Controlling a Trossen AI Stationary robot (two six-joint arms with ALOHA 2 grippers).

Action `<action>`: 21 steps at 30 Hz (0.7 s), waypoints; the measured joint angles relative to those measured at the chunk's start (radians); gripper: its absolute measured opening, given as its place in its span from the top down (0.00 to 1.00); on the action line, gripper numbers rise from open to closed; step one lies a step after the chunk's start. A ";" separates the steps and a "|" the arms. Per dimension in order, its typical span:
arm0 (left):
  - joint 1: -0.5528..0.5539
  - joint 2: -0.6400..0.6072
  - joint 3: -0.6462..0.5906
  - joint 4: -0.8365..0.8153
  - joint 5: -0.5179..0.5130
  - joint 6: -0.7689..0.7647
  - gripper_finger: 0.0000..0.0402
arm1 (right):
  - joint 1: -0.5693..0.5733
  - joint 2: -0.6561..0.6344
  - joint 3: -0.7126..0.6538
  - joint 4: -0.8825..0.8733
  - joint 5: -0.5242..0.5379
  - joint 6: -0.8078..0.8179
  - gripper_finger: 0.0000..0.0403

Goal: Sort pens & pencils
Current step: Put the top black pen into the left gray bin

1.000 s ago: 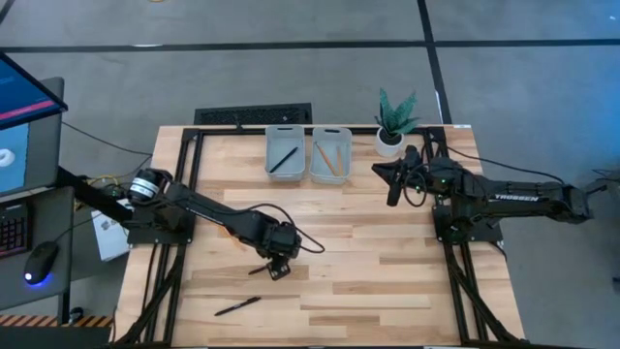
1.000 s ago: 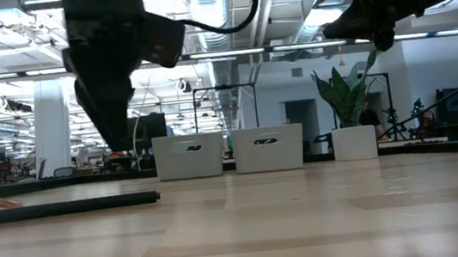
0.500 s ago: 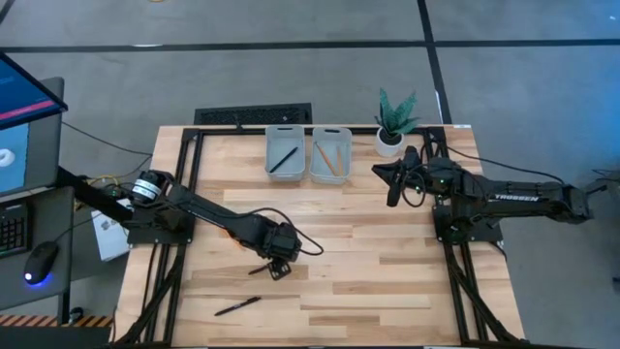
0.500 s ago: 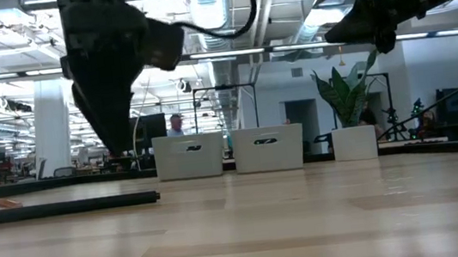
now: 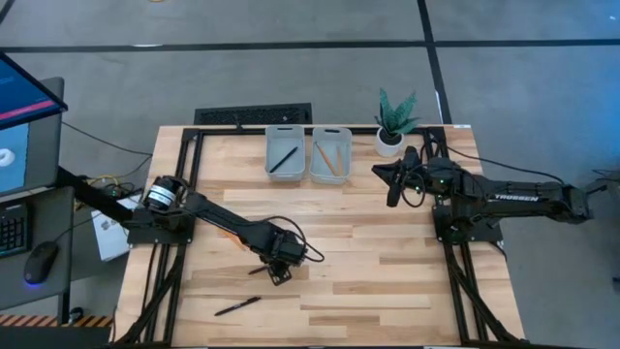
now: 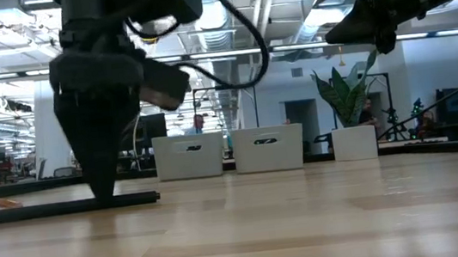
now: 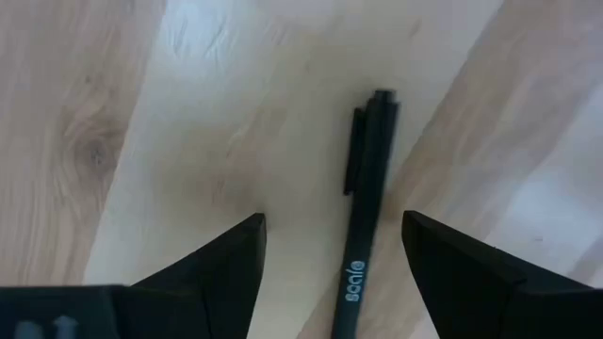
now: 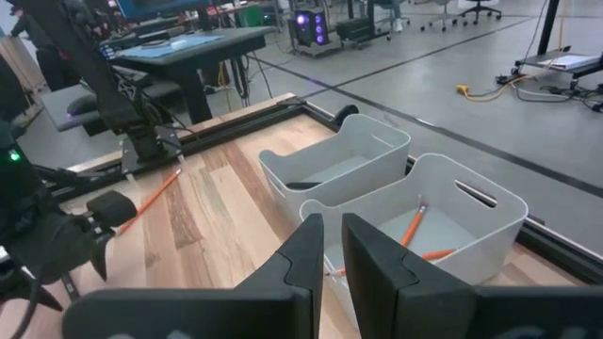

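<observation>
While the left end effector (image 5: 279, 272) hangs low over the bench (image 5: 368, 262) with its fingers (image 7: 217, 268) spread wide on either side of a black pen (image 7: 363, 226) lying flat on the wood, a second pen (image 5: 237, 305) lies nearer the front edge. Another pen rests in the left grey tray (image 5: 284, 136), and pencils (image 5: 329, 158) sit in the right tray (image 5: 332, 132). One pencil (image 8: 151, 198) lies loose on the bench. Beside the potted plant (image 5: 392, 121), the right end effector (image 5: 391, 183) waits raised, fingers nearly together.

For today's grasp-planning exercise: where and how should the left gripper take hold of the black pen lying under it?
Grip the pen mid-barrel, below the clip, coming straight down. It lies flat on the table, and the left gripper, open, already straddles it with a finger on each side.
</observation>
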 joint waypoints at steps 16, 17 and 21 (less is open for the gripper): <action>0.000 0.014 0.002 -0.008 -0.015 0.081 0.45 | 0.000 0.000 0.000 0.001 0.000 0.000 0.84; 0.000 0.015 0.002 -0.009 -0.015 0.086 0.47 | 0.000 0.000 0.000 0.001 0.000 0.000 0.84; 0.001 0.015 0.001 -0.013 -0.018 0.088 0.58 | 0.000 0.000 0.000 0.001 0.000 -0.001 0.84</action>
